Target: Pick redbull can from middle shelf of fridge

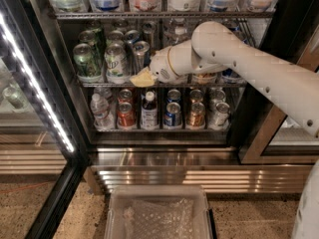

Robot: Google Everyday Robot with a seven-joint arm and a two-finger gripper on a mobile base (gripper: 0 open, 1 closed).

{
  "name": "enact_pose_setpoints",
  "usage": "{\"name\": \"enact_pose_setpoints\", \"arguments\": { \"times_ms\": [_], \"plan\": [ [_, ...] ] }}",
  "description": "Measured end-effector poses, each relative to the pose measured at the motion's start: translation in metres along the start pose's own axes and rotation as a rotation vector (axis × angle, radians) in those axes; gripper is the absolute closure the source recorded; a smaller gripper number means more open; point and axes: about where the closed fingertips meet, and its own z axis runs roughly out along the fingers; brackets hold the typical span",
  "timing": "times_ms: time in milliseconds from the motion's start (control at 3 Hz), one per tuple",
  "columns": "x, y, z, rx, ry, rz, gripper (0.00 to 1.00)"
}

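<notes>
The fridge stood with its door open, and the white arm reached in from the right. The gripper was at the front edge of the middle shelf, just at the foot of the redbull can, which stood upright beside the green cans. How wide the gripper was, I could not tell, but it did not yet hold anything

Smooth white rounded arm, small dark screw dots, gold wrist ring, pale yellow jaws at middle shelf edge
</notes>
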Motion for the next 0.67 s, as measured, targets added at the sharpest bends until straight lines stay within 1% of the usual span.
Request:
{"name": "enact_pose_setpoints", "arguments": {
  "times_ms": [333,667],
  "plan": [
    [0.0,0.0,0.0,0.0,0.0,0.0,0.88],
    [0.0,0.0,0.0001,0.0,0.0,0.0,1.0]
  ]
}}
